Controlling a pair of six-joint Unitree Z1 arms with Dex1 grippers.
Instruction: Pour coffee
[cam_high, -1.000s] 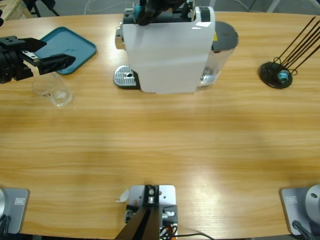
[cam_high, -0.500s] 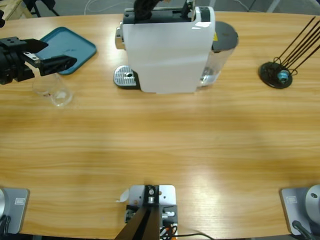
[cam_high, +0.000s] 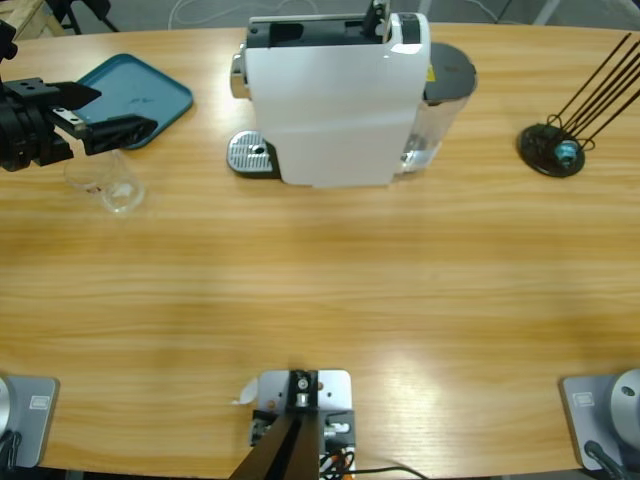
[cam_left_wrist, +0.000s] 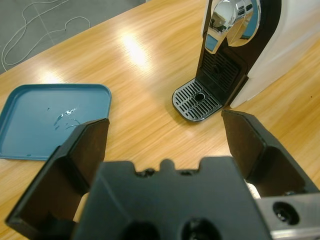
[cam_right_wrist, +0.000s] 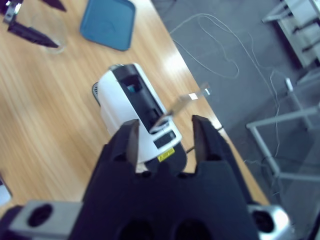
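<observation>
Hovering left gripper (cam_high: 105, 113) wide open just above glass (cam_high: 105, 183)

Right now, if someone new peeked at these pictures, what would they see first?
The big white coffee machine at the table's far middle, its lever up. Next, the left gripper, jaws wide open, at the left edge above a clear glass, beside a blue tray. At the far right stands a black wire rack.
</observation>
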